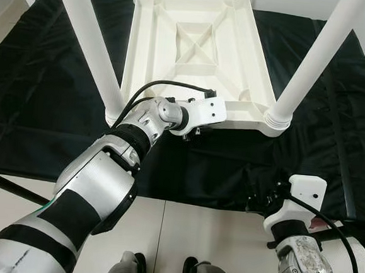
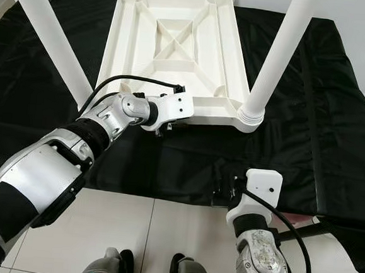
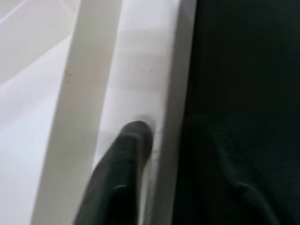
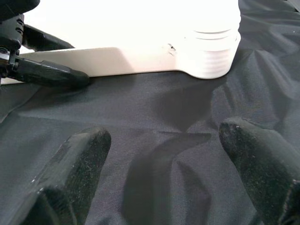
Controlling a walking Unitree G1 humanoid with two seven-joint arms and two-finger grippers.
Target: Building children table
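The children's table lies upside down on the black cloth, its ribbed underside facing you and its four white legs rising from the corner sockets. Its near rail runs parallel to the near edge of the cloth, set back towards the cloth's middle.

Step in hand, as judged: steadying or shifting the inverted top by its near rail. To do it well, keep your left gripper square to the rail so that the pinch bears on the flat wall and not on a rib, and move the frame slowly, since the tall legs give it leverage and the cloth can ruck under the corner sockets. Bring your right gripper in to the near right socket only once the left hold is firm.

Left arm: reached forward across the near edge of the cloth, wrist turned inward, its gripper at the near rail about midway along it. One black finger lies against the white wall of the rail; in the right wrist view two fingers straddle that rail, apparently pinching it.

Right arm: held low at the near right edge of the cloth, your right gripper spread wide with nothing between its fingers, pointed at the near right socket and well apart from it.
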